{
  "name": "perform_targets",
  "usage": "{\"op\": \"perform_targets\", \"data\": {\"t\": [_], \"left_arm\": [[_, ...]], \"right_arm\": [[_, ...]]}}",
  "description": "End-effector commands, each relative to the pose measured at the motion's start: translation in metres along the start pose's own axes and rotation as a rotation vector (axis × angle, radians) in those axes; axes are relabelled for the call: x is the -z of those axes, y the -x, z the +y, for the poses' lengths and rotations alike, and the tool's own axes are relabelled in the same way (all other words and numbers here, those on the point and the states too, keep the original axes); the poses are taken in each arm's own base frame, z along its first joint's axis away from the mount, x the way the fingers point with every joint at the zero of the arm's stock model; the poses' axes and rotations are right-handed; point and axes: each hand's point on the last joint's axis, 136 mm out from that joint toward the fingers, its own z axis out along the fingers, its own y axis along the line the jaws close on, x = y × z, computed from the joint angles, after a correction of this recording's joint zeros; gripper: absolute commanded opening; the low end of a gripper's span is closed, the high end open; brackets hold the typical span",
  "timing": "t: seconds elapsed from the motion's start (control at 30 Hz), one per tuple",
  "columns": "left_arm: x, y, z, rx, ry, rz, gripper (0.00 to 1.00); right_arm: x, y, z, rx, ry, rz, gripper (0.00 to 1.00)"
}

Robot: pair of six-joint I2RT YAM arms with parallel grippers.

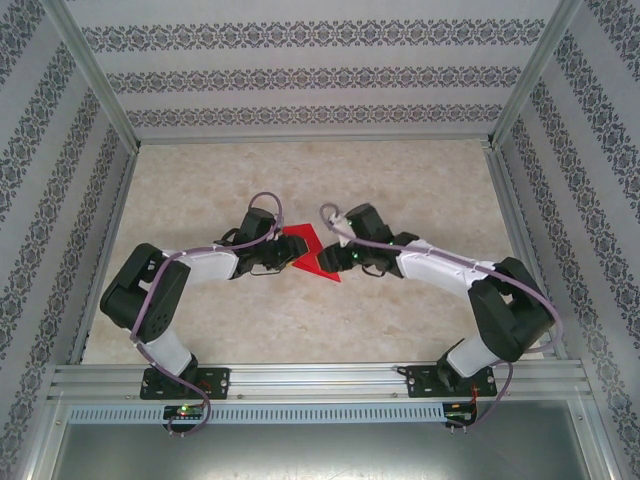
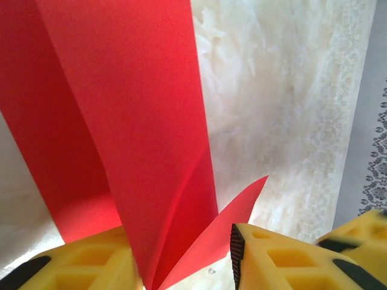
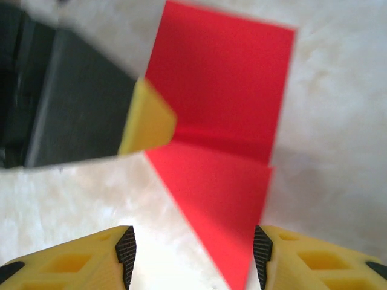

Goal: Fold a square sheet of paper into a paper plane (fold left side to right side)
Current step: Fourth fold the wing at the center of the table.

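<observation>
Paper between both grippers, mid-table. Red sheet of paper [image 1: 312, 252] sits in the gap where left gripper [image 1: 284, 256] and right gripper [image 1: 340, 258] face each other. Both are about equally near.

Left wrist view:
- The sheet [image 2: 121, 121] rises straight ahead of the left gripper [image 2: 184, 257] as a long strip running away from the fingers.
- Its lower end drops into the gap, close against the left-hand finger [image 2: 91, 263].
- A small pointed flap sticks out toward the other finger.
- Jaws stand apart with table [image 2: 272, 90] visible between them, so the sheet is not clamped. It looks lifted off the surface.

Right wrist view:
- The right gripper [image 3: 195, 251] is spread wide and holds nothing.
- The sheet [image 3: 224, 103] lies ahead of it, sharp tip pointing back in between the fingers, closer to the right-hand one.
- The long axis runs roughly straight out from this gripper.
- One cross crease sits about halfway. The far panel is rectangular and the near panel tapers to the point.
- The left gripper's yellow fingertip [image 3: 148, 121] sits at the sheet's left edge by the crease.

Judgement: the raised left part needs carrying over toward the right gripper's side. The paper is thin and may slip or buckle.
</observation>
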Motion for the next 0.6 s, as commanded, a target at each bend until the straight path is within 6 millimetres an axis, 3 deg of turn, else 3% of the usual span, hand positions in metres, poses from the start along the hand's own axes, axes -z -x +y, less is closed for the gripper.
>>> {"op": "perform_targets", "data": {"t": [0.0,0.3,0.57], "left_arm": [[0.008,0.009,-0.026,0.001,-0.050,-0.033,0.40],[0.007,0.013,-0.032,0.044,-0.045,-0.022,0.27],[0.007,0.013,-0.030,0.045,-0.032,-0.018,0.26]], "right_arm": [[-0.012,-0.014,0.001,0.094,-0.075,0.000,0.56],[-0.039,-0.019,0.009,0.211,-0.156,0.018,0.56],[-0.039,-0.014,-0.001,0.228,-0.226,0.002,0.55]]}}
